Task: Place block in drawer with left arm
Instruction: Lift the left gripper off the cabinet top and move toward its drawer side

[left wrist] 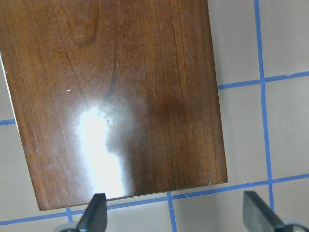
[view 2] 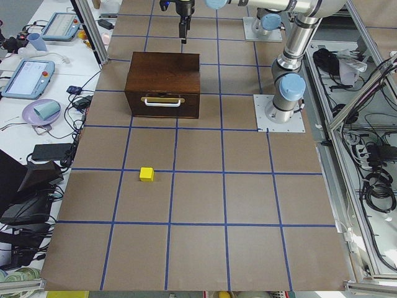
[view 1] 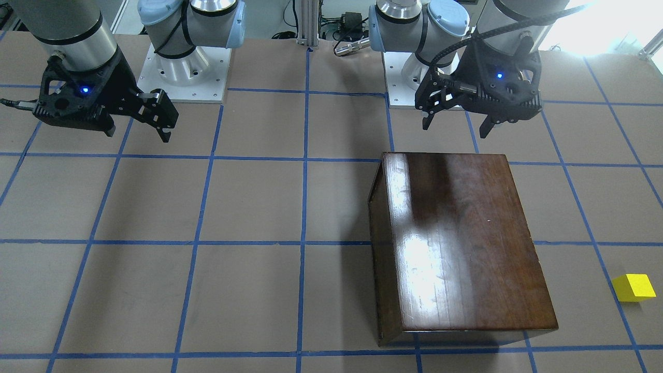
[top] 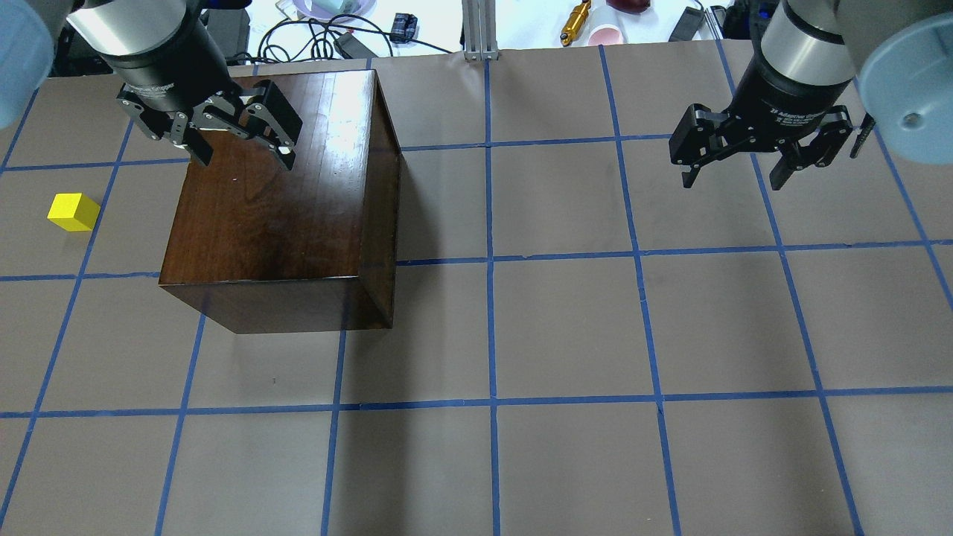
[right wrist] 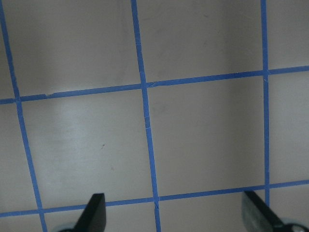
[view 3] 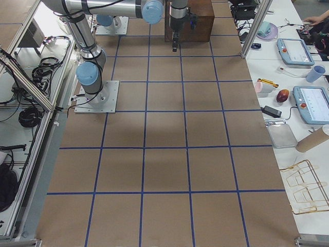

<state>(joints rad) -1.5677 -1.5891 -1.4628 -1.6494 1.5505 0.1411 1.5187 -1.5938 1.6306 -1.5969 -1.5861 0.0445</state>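
The yellow block [top: 73, 212] lies on the table to the left of the dark-brown cabinet [top: 283, 216]; it also shows in the front view [view 1: 633, 287] and the left side view [view 2: 146, 174]. The drawer [view 2: 162, 105] is shut, and its front panel with a pale handle faces the block. My left gripper [top: 238, 145] hangs open and empty above the cabinet's top, well away from the block. In the left wrist view, its fingertips [left wrist: 94, 217] frame the cabinet top [left wrist: 116, 96]. My right gripper [top: 733, 175] hangs open and empty above the bare table on the far right.
The brown table [top: 566, 335] is marked with a blue tape grid. Cables, tablets and small items [view 2: 37, 112] lie on the white bench beyond the table's far edge. The arm bases [view 1: 181, 67] stand at the robot's side.
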